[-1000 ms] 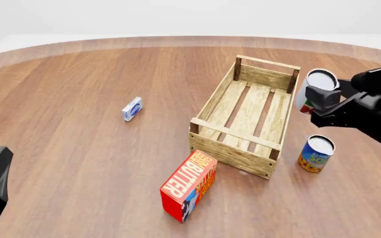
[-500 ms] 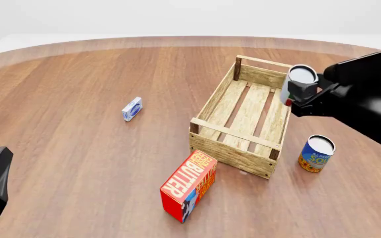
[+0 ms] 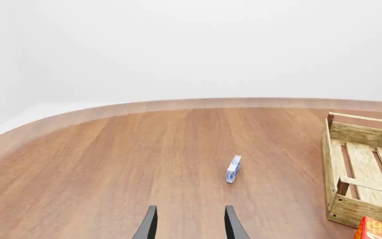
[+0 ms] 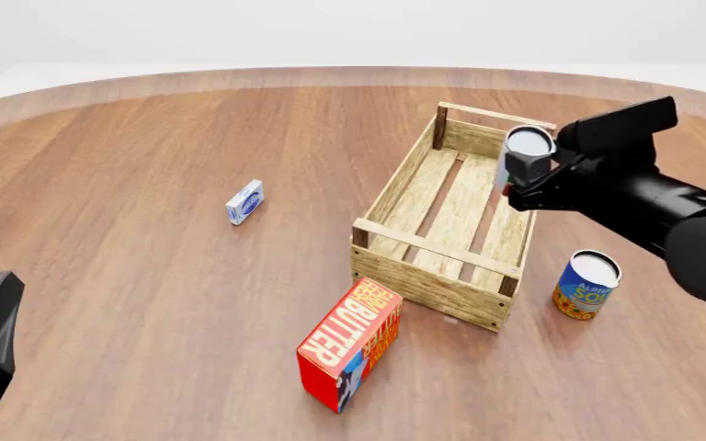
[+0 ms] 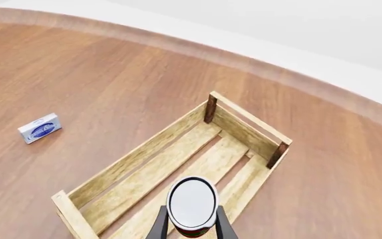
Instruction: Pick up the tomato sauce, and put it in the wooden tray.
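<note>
Small red-white-green tomato sauce can (image 4: 524, 156), axis upright, is gripped by the right fingers (image 5: 189, 226) above the light slatted wooden tray's (image 4: 417, 170) far-right corner.

My right gripper (image 4: 515, 180) carries the can (image 4: 524, 158) above the tray's (image 4: 392, 187) far right part; bare slats lie below. Obstacles: blue-yellow can (image 4: 586, 285) right of the tray, butter box (image 4: 352, 344) near it. Small blue box (image 4: 244, 202) stands well left, open table around it.

Crate: we see the pale rough-wood slatted crate (image 4: 454, 220), posts darker.
Held can: our small silvery-topped can (image 5: 192, 201).
Other can: blue-and-yellow can (image 4: 586, 286).
Box: red butter box (image 4: 350, 344).
</note>
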